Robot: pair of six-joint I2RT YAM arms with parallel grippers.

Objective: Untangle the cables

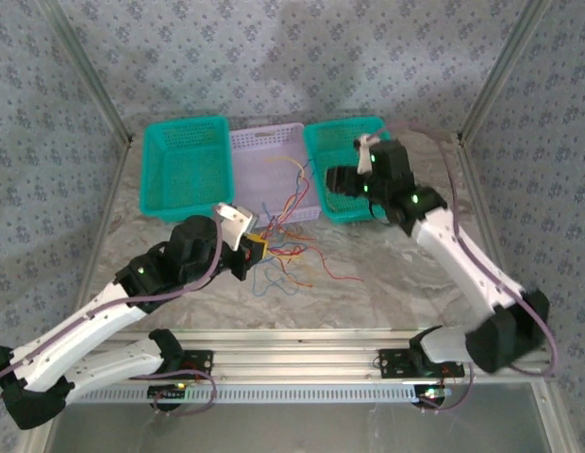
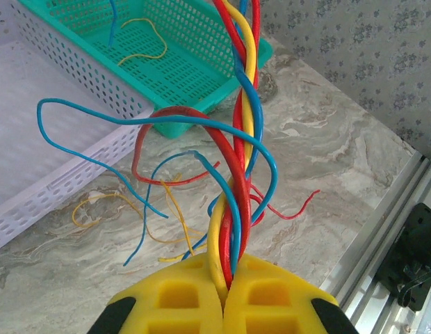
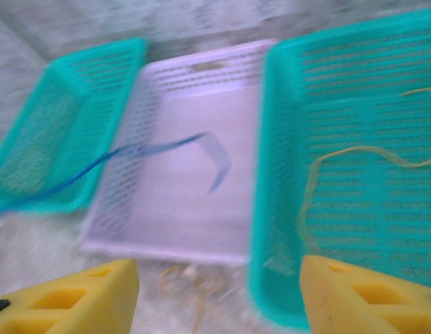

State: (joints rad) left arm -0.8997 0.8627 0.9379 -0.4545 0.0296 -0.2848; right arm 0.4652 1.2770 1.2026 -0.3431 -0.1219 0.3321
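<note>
My left hand (image 2: 222, 296) pinches the braided cables (image 2: 240, 118) just in front of the lilac basket (image 1: 257, 156). My right hand (image 3: 215, 306) is spread wide and empty. Tugging could tighten the twist.

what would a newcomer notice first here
The twisted bunch of red, blue and yellow cables clamped in the left gripper grabs the eye first. Farther back a lilac basket sits between a left teal basket and a right teal basket; the right gripper hangs open over the right one, where a loose yellow cable lies.
</note>
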